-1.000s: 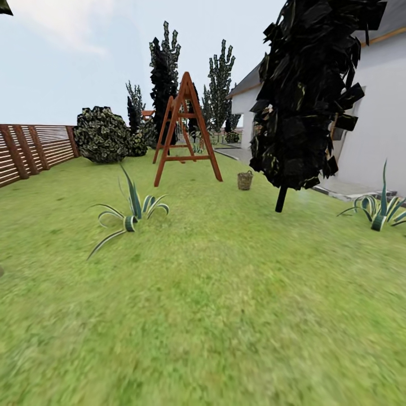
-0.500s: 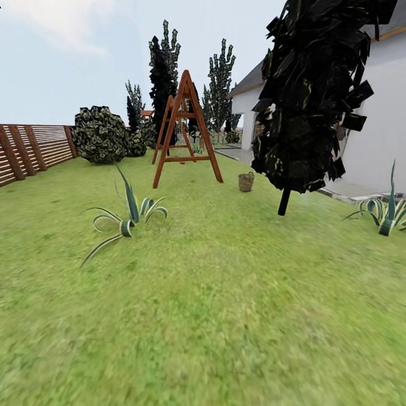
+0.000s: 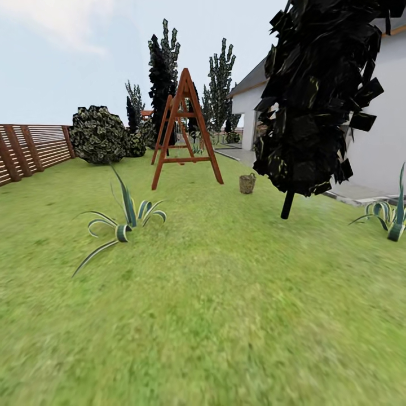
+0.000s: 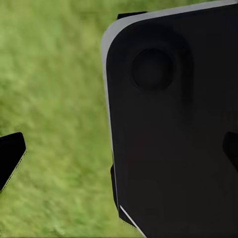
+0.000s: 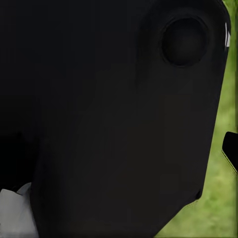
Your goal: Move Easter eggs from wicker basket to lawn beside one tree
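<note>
While I look out from the head camera, this is my readout:
Lawn [image 3: 225,316]: mottled grass, also under both wrist cameras.
Black cypress-like tree [image 3: 316,96]: far ahead of my claws.
Swing frame [image 3: 185,127]: beyond, red-brown.
Spiky plant [image 3: 121,223]: nearer.
Wicker basket [image 3: 247,183]: upright on grass between frame and tree; contents too small to tell.
Claws: dark housing blocks both; apart or together, I cannot tell.

Woven wicker basket [image 3: 247,183], mottled grass lawn [image 3: 214,293] — matt, reddish wooden swing frame [image 3: 185,128], slatted wood fence [image 3: 31,149]
</note>
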Motion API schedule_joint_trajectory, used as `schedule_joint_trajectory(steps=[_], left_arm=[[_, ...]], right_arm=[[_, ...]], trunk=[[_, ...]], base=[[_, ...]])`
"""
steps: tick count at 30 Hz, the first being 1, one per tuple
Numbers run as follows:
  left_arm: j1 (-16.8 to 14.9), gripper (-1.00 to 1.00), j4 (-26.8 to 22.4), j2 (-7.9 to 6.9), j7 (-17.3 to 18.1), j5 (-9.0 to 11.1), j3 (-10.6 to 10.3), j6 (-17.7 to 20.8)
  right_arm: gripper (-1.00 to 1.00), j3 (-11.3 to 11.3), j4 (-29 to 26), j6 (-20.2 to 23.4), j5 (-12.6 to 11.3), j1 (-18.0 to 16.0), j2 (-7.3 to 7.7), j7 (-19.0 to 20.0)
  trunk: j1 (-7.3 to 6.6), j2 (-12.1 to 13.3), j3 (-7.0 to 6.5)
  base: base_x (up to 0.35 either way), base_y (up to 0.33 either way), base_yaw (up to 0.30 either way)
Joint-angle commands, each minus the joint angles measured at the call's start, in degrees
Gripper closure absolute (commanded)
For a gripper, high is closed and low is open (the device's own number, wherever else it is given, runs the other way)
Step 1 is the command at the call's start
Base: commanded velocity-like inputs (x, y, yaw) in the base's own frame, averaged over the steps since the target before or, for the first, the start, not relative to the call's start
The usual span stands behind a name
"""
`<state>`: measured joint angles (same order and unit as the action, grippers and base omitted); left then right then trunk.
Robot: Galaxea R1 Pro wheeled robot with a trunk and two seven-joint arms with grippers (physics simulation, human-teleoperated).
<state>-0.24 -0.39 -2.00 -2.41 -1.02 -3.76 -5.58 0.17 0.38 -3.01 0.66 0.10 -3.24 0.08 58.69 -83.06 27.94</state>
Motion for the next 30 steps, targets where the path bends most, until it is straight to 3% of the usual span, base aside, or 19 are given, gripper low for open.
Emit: schedule_joint_trajectory(steps=[1,30], left_arm=[[-0.03,-1.00,0.04,0.01,-0.25,-0.12,-0.38,-0.19],[-0.03,-1.00,0.04,0.01,-0.25,-0.11,-0.38,-0.22]], right_arm=[[-1.00,-0.01,0.05,-0.24,0.06,-0.01,0.00,0.01],[-1.00,0.00,0.05,-0.15,0.05,-0.01,-0.01,-0.01]], trunk=[[0.03,-0.02,0.04],[0.03,-0.02,0.04]], base=[[0.338,0.000,0.000],[0.338,0.000,0.000]])
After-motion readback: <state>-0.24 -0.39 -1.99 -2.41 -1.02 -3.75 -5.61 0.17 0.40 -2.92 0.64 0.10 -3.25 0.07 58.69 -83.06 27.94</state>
